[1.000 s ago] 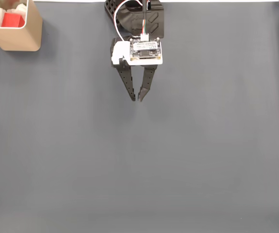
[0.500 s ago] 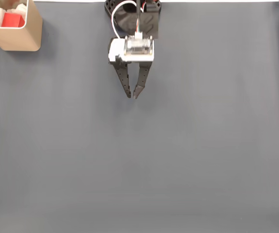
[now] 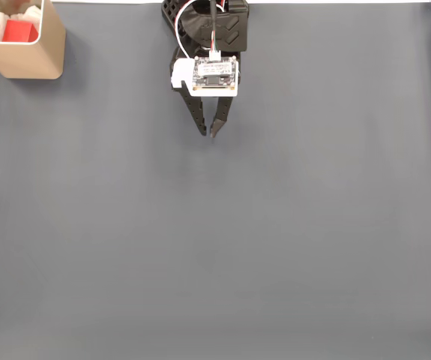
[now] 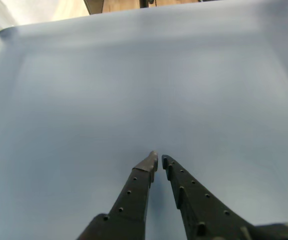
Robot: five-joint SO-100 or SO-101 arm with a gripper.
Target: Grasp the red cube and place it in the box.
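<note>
Your red cube [image 3: 20,31] already lies inside the box [image 3: 29,60], up in the far left corner of the fixed view, resting among white material. By the look of it the placing is done, and the step in hand is the arm's return to rest.

The pincer [image 3: 208,133] hangs near the top centre of that view, close under the arm's base, well apart from the box. Its two fingers are drawn together at the tips with nothing between them; in the wrist view the tips [image 4: 157,161] nearly meet, with only a thin slit left, and bare grey mat beneath.

If you mean to finish, the next move asks little: fold the arm back toward its base and keep the pincer off the mat. No new grasp is called for unless another cube is set out, and none lies on the tabletop [image 3: 275,240] now.

You have plenty of room. The grey mat runs open to the left, right and near side of the pincer, with nothing on it to strike. The things to mind are the box at the far left corner and the mat's far edge just behind the base; the mat's right edge shows as a fold at the far right of the fixed view.
</note>
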